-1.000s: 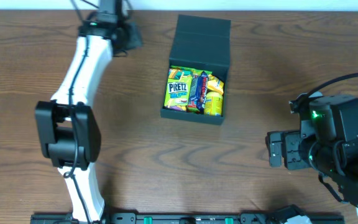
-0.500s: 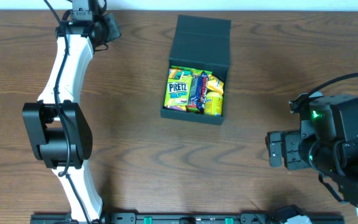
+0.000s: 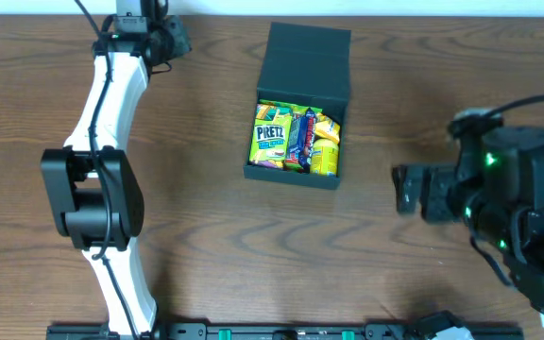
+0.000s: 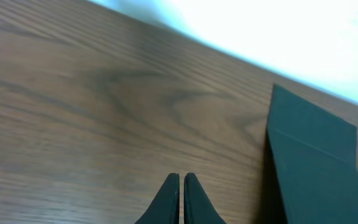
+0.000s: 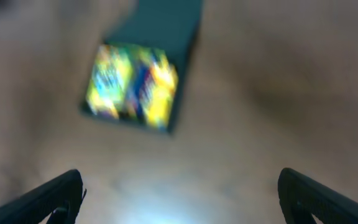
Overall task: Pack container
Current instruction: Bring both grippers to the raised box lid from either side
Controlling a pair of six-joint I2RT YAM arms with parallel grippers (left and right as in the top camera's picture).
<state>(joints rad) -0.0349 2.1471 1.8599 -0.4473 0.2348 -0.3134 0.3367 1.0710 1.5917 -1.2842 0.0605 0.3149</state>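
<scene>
The container (image 3: 302, 59) is a dark charcoal square box standing open at the table's upper middle, its flap lid folded back. It is filled with colourful snack packets (image 3: 295, 138). My left gripper (image 3: 174, 40) is shut and empty near the table's far edge, left of the box; its wrist view shows the shut fingertips (image 4: 181, 186) and the box's lid (image 4: 312, 162) at right. My right gripper (image 3: 406, 189) is open and empty, right of the box. Its blurred wrist view shows the box (image 5: 166, 25) ahead, between the spread fingers (image 5: 179, 193).
The brown wooden table (image 3: 206, 227) has its far edge just behind the left gripper. A dark rail (image 3: 281, 331) runs along the front edge.
My left gripper swung left from beside the box, then shifted slightly right. My right arm has turned and moved left and up, toward the box.
</scene>
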